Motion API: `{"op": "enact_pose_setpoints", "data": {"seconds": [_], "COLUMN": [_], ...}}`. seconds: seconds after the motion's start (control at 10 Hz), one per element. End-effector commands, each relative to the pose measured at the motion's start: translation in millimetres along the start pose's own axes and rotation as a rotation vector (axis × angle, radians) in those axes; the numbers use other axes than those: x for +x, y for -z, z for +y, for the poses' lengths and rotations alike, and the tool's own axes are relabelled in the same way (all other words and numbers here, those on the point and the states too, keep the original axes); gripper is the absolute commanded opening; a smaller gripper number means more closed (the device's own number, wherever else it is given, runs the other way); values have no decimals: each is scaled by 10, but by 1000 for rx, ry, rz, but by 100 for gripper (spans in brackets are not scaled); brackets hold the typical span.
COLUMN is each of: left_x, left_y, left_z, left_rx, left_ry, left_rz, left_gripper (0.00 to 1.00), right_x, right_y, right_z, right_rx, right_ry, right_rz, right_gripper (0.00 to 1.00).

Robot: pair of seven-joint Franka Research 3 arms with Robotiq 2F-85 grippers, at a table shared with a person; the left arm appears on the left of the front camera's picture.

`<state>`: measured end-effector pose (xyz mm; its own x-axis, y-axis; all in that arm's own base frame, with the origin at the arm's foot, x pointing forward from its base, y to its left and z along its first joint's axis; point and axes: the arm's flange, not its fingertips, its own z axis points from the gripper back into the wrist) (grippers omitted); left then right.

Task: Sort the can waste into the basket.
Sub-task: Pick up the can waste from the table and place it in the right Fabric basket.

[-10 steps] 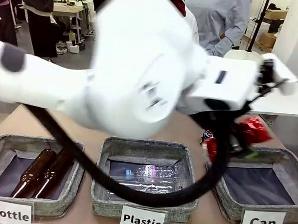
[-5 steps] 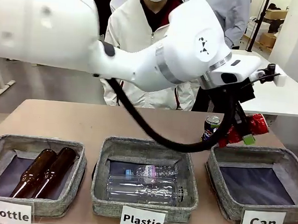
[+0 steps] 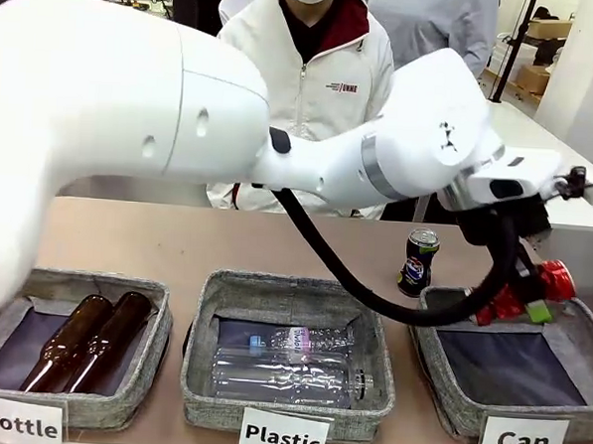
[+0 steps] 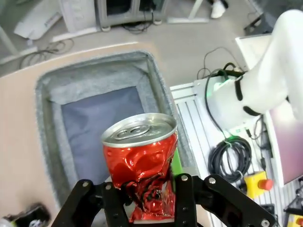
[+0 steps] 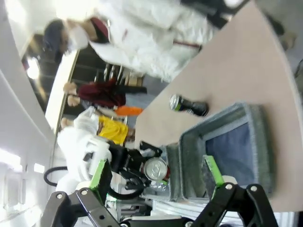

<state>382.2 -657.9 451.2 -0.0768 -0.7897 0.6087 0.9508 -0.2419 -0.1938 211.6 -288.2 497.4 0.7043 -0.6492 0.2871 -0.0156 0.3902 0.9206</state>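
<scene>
Left gripper (image 4: 142,191), jaws pinching the crushed shiny red metal can (image 4: 140,165), has dropped over the grey woven "Can" basket (image 3: 437,389) near its 1 o'clock rim, so release seems next. Right gripper (image 5: 156,174) has its jaws spread.

Three white cards with black print stood along the table's (image 3: 156,240) near edge. The left card (image 3: 21,422), before the left basket (image 3: 68,406), read "Bottle". The middle card (image 3: 283,437), before the middle basket (image 3: 207,408), read "Plastic". The right card (image 3: 523,442), before the right basket (image 3: 455,414), read "Can". The jacket's red print (image 3: 342,86) and the dark can's (image 3: 417,262) label were too small to read.
</scene>
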Motion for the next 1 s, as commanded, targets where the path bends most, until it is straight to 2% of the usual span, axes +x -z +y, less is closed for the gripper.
{"op": "enact_pose_setpoints", "data": {"seconds": [0.0,0.1,0.5,0.6,0.7,0.8,0.9], "left_x": [164,194,202,202,200,191,186], "left_y": [115,226,283,285,283,287,288], "left_z": [107,110,132,126,145,142,122], "left_rx": [10,24,60,61,67,69,76], "left_ry": [0,5,6,8,6,9,11], "left_rz": [34,27,17,19,28,29,26], "left_gripper": [25,25,25,39,82,95,100], "right_x": [317,337,335,335,345,350,346], "right_y": [-634,-764,-724,-735,-727,-728,-734], "right_z": [-107,-132,-149,-155,-148,-153,-158], "right_rx": [-29,-42,-71,-72,-69,-72,-76], "right_ry": [-26,-34,-56,-50,-46,-46,-46], "right_rz": [-75,-93,-71,-75,-84,-85,-82], "right_gripper": [100,100,100,100,100,100,100]}}
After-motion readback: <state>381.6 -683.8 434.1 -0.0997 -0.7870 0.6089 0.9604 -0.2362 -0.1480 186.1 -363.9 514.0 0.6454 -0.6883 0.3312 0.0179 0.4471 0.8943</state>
